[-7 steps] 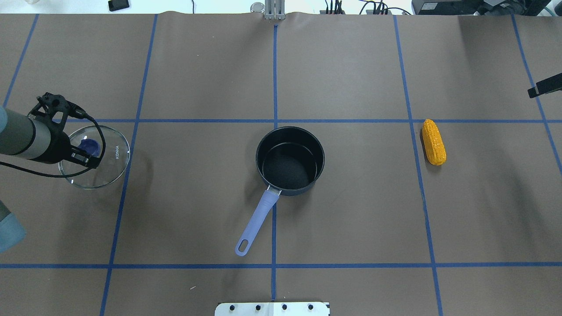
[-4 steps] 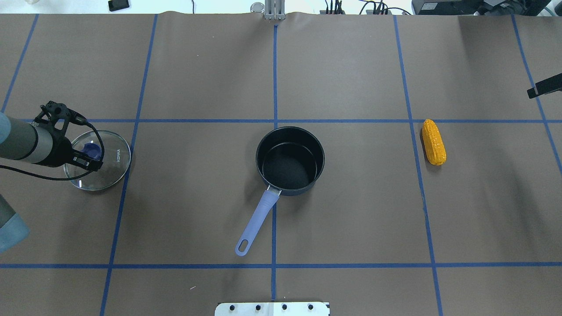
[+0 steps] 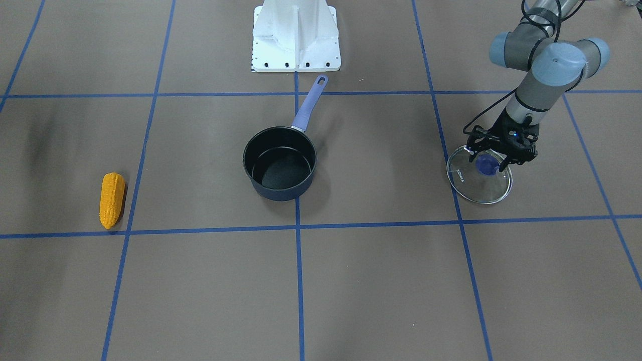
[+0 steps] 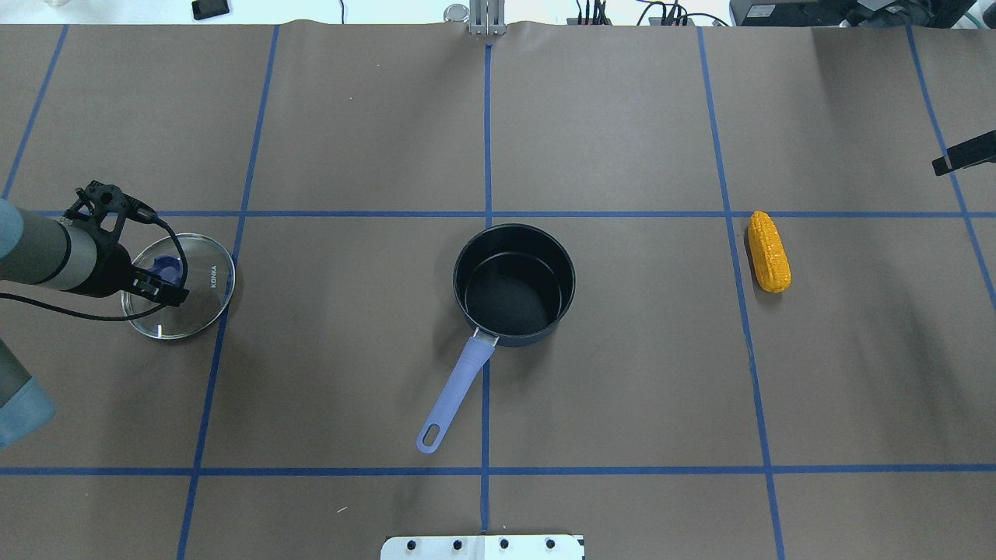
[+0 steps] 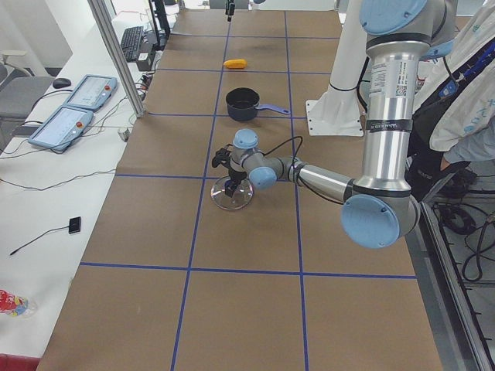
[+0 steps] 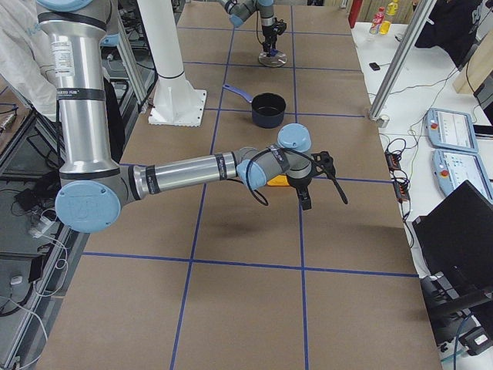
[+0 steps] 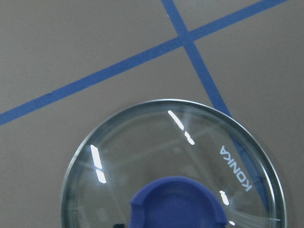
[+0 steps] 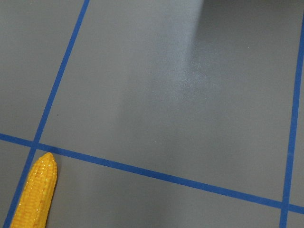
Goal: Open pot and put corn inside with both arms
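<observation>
The left gripper (image 3: pixel 489 159) is opening its jaws around the blue knob (image 3: pixel 486 164) of the glass lid (image 4: pixel 198 303), at the saucepan's (image 4: pixel 513 284) 9 o'clock. The corn (image 4: pixel 769 252) lies on the tabletop (image 4: pixel 622 373) at 3 o'clock. The right gripper (image 6: pixel 305 199) hovers nearby, its jaws wide open.

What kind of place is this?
Probably a robotics lab: a brown-covered table gridded with blue tape, a grey jointed robot arm with light-blue caps, and touchscreen control pendants on a white side bench.
</observation>
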